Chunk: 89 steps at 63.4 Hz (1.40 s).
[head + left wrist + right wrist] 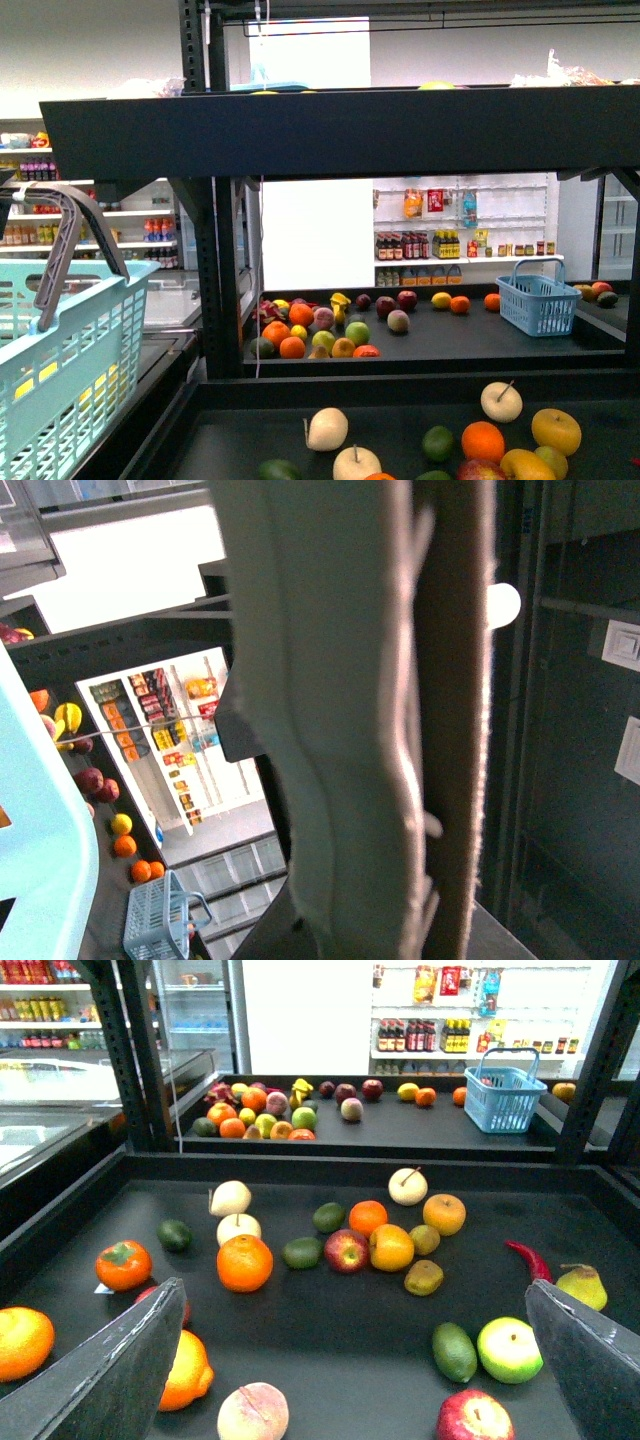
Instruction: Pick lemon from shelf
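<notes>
The right gripper [352, 1295] holds its jaws wide apart over the dark deck of the shelf [330, 1165], with nothing between them. The lemon [198, 1370] lies on the deck's near left, partly hidden by the left jaw. The left arm's jaws are closed on the handle of the light-blue basket.

Lemon [192, 1372] — yellow, oval — lying on black shelf's [340, 1345] near deck
</notes>
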### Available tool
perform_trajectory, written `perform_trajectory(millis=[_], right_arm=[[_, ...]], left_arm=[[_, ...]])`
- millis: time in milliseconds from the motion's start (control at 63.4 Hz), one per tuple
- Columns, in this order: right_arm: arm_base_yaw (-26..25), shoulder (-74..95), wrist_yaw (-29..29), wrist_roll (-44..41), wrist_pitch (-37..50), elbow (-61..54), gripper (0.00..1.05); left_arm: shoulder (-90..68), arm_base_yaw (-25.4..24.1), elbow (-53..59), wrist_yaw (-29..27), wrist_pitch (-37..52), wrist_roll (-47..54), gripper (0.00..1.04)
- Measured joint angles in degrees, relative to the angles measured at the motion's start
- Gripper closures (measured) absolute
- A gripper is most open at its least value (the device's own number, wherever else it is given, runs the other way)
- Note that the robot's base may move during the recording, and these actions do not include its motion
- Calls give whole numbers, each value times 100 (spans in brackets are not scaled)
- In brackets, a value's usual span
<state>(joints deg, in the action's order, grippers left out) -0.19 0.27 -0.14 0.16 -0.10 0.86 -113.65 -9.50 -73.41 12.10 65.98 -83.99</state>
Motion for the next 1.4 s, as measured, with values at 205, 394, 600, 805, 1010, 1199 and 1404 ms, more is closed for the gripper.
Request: perform_trajectory(millis=[205,394,600,805,1010,1199,1404], right_arm=[[0,0,-4,2,0,2,2],[0,0,0,0,0,0,2],[0,0,0,0,0,0,2],[0,0,0,0,0,0,2],[0,0,-2,0,0,0,2],[0,0,0,0,0,0,2],[0,0,-2,0,0,0,2]], left_arm=[[-492,-264,-157,275,398,-321,97],[-651,-538,-170,455,660,-461,97],[-658,-787,-68,568,872,-501,97],[-798,-892,251,654,1132,-531,97],[-933,-981,518,723,1279,-616,97],[-933,-1043,603,791,1318,-597,97],[-903,-1069,737,960,1266,-234,72]])
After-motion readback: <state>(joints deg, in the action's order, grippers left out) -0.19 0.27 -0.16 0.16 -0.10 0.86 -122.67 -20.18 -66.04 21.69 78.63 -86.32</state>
